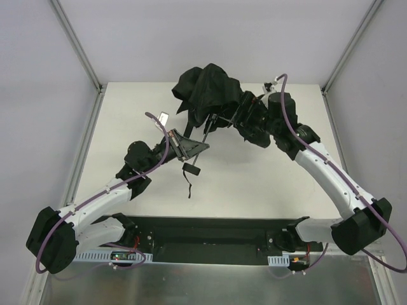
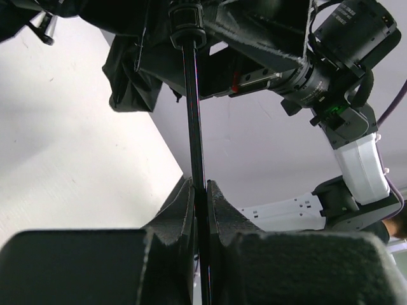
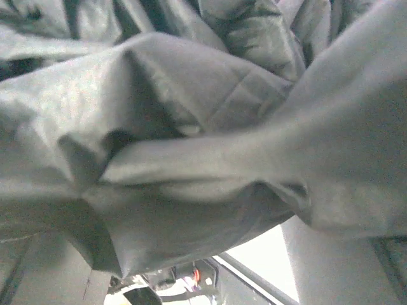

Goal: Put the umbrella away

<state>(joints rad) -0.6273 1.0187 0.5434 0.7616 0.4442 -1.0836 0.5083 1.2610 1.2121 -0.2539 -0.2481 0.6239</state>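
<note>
The left tool (image 2: 199,185) is pressed together on the thin black shaft (image 2: 193,114) of the umbrella (image 1: 205,89). Its 2 fingers (image 2: 181,210) flank the rod with no gap on either side. In the left wrist view the shaft runs straight up from that pinch to a black collar under the bunched canopy.

From above, the left tool sits over the middle of the table (image 1: 127,114), gripping the shaft close to its lower end. Just below the grip the small black handle (image 1: 191,168) sticks out, and the wrist cord (image 1: 188,185) trails from it toward the near edge.

The shaft slants away to the right into the loose black fabric (image 3: 191,127). The fabric is heaped over the far side of the table and seems to be lifted off the surface.

The right tool (image 1: 240,117) is at the right side of that fabric, against its folds. Its wrist camera sees only crumpled cloth pressed close, and its fingers are spread, not closed on the cloth.
</note>
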